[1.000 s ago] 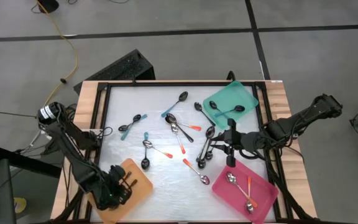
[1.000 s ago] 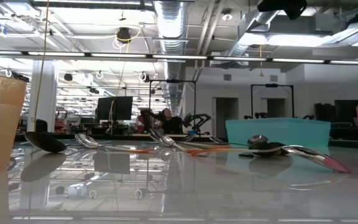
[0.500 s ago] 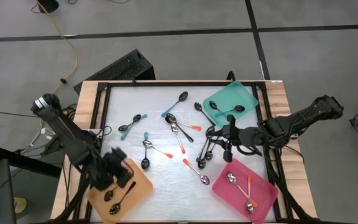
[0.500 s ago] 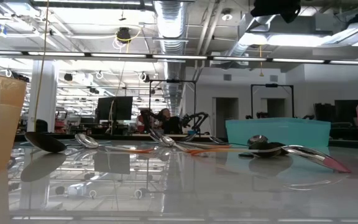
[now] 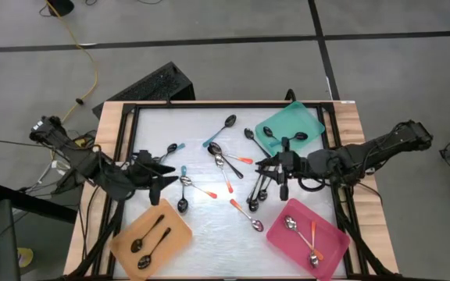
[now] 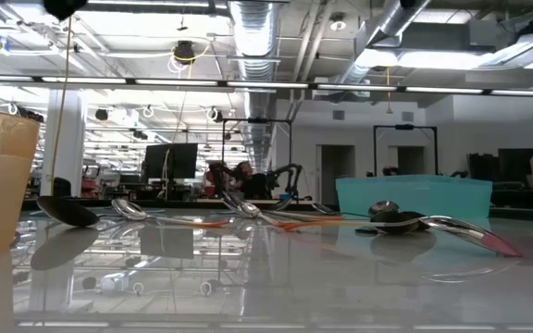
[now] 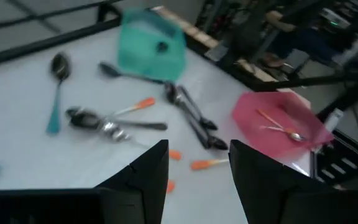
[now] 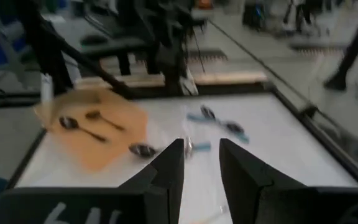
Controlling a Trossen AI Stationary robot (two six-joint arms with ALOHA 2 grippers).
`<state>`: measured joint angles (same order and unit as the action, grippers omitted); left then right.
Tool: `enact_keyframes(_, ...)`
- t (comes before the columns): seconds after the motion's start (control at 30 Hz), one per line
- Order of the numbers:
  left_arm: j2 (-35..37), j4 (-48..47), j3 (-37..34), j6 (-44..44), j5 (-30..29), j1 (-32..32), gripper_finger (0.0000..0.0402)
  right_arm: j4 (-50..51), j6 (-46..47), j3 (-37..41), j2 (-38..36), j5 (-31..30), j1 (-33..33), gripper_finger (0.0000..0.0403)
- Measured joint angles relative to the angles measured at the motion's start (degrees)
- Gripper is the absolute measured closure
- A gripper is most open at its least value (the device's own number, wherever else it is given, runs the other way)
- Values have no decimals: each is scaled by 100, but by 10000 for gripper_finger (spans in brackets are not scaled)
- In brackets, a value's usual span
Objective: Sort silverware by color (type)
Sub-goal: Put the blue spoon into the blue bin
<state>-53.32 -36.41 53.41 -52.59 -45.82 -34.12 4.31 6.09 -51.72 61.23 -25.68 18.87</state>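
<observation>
Farthest left, the flat orange plastic tray [image 5: 180, 232] sits at the near-left corner of the white-topped bench [image 5: 201, 129], and two dark-bowled metal spoons [image 5: 151, 237] lie side by side in it, apparently the pile for that kind. Just beyond the tray the left gripper [image 5: 165, 178] hangs above the bench with its jaws parted and nothing between them, as the left wrist view also shows; it points toward the loose silverware, which suggests it is free to fetch the next piece. The nearest candidates are a teal-handled spoon [image 5: 166, 151] at the left of the scatter and a dark spoon [image 5: 182, 204] lying near the orange tray's far corner. In the middle of the bench the rest of the silverware is still unsorted: a crossed heap of silver, dark and orange-handled spoons [image 5: 226, 161], with another orange-handled spoon [image 5: 247, 215] lying apart nearer the front. To the right of that heap the right gripper [image 5: 274, 173] hovers over a bundle of dark spoons [image 5: 258, 187]; its jaws stand somewhat apart in the right wrist view and nothing shows between them, but it is high up and points nearly level, not poised to pick from that bundle. Beyond it, at the far right, the teal plastic tray [image 5: 307, 119] holds dark spoons [image 5: 284, 139], and the pink plastic tray [image 5: 330, 238] at the near right holds a silver spoon and orange-handled ones [image 5: 301, 234].
</observation>
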Motion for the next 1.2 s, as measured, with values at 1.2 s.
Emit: enact_keyframes(1.2,966,2666,-2,4138,3805,2324,249,1187,341,171,-2342,312,37,285)
